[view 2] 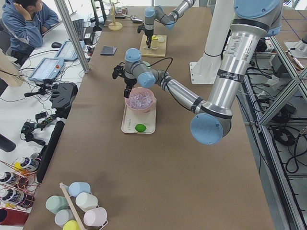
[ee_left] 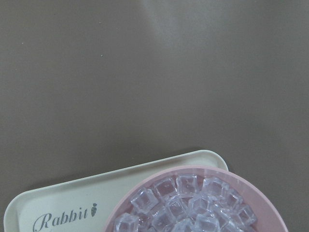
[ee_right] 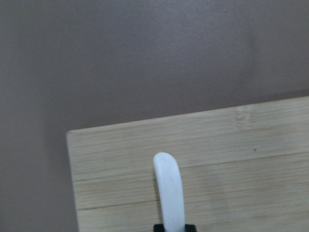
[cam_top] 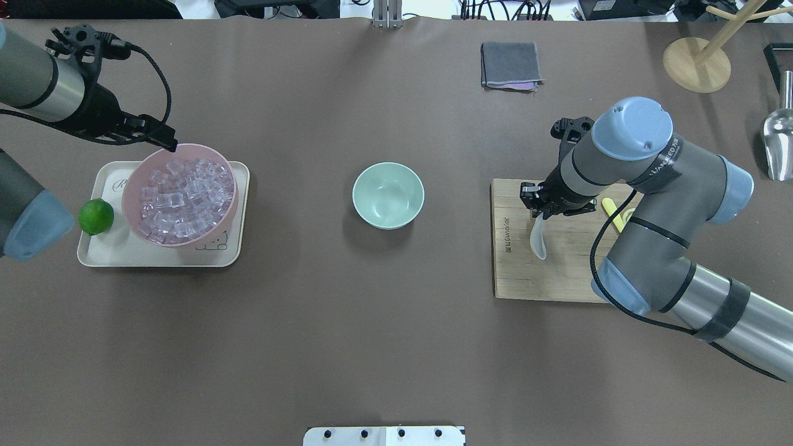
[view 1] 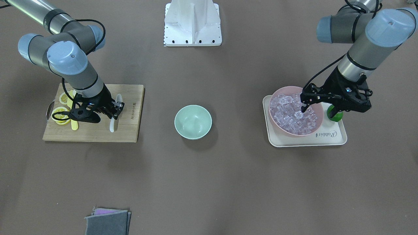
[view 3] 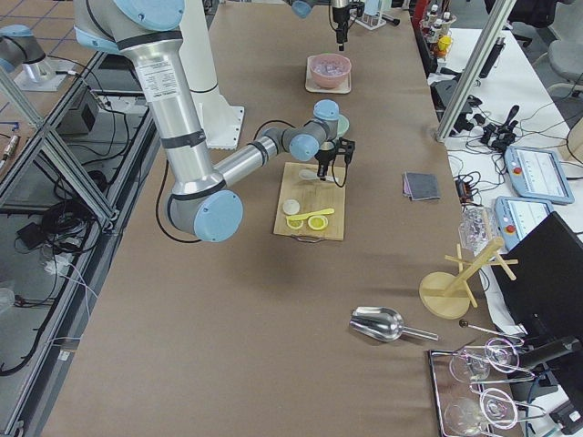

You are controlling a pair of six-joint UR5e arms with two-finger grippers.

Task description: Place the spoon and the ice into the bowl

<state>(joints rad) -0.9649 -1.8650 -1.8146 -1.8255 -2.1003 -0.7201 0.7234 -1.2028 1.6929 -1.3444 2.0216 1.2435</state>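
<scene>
Nothing is in the bowl (cam_top: 372, 186) yet. Right gripper (cam_top: 538, 209) pinches the spoon (cam_top: 538, 243) on the board (cam_top: 557, 272) at 3 o'clock; left gripper (view 1: 304, 109), wide open, hovers over the ice (cam_top: 186, 198) at 9 o'clock.

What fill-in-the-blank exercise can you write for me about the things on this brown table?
1. The small round mint-green bowl is ____ inside.
2. The larger round bowl, full of clear glassy ice cubes, is ____ in colour.
3. The glossy white soup spoon is over the ____ cutting board.
4. The round lime on the cream tray is ____ in colour.

Missing words: empty, pink, wooden, green.
</scene>
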